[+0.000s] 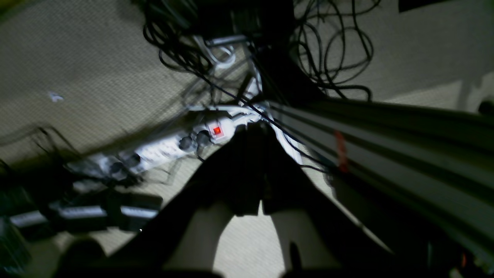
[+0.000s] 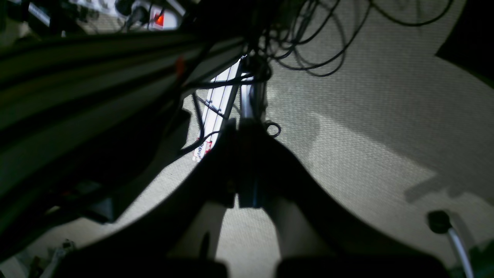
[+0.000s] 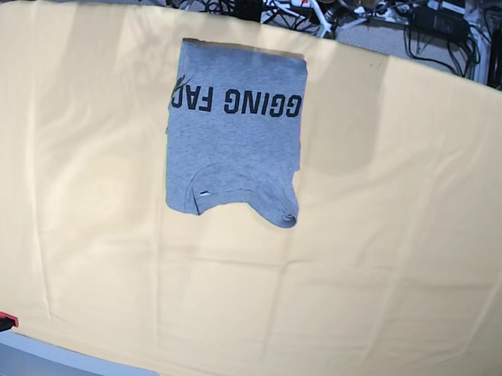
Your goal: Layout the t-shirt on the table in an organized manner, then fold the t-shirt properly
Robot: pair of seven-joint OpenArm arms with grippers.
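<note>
Left pincer (image 1: pixel 262 200) closed, nothing gripped, hung off tabletop edge over carpet and power strip (image 1: pixel 181 144). Right pincer (image 2: pixel 241 200) likewise closed, empty, over floor cables (image 2: pixel 308 46). T-shirt (image 3: pixel 235 132) laid folded into narrow panel, lettering up, on tabletop (image 3: pixel 384 247) far-centre; folding judged largely done.

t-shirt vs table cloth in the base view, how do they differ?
Colour: the t-shirt is heather grey, the table cloth pale yellow-orange.
Size: the t-shirt covers a small patch near the far edge, while the table fills nearly the whole view.
Markings: the t-shirt carries black block lettering, the table cloth is plain with faint creases.
Shared: both lie flat.
</note>
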